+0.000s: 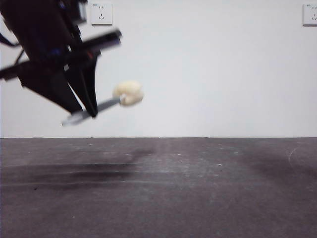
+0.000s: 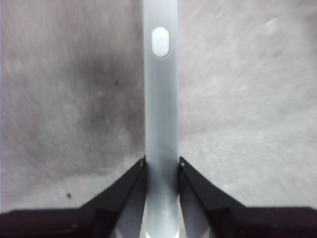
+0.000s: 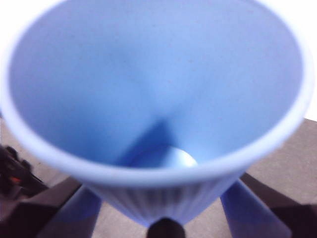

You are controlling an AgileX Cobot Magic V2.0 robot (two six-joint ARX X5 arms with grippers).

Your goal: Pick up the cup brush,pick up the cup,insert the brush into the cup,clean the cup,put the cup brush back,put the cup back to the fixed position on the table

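Note:
High at the left of the front view, my left gripper [image 1: 89,112] is shut on the slim grey handle of the cup brush [image 1: 128,93]. The brush lies nearly level in the air above the table [image 1: 198,188], its cream sponge head pointing right. In the left wrist view the handle [image 2: 161,99] runs straight out between the jaws of that gripper [image 2: 161,161]. The blue ribbed cup [image 3: 158,89] fills the right wrist view with its mouth toward the camera. My right gripper [image 3: 166,218] is shut on its lower body. The cup and the right arm are out of the front view.
A white wall stands behind the table, with one socket [image 1: 101,14] at the top left and another [image 1: 310,14] at the top right. A dark shadow [image 1: 89,173] lies on the table under the left arm.

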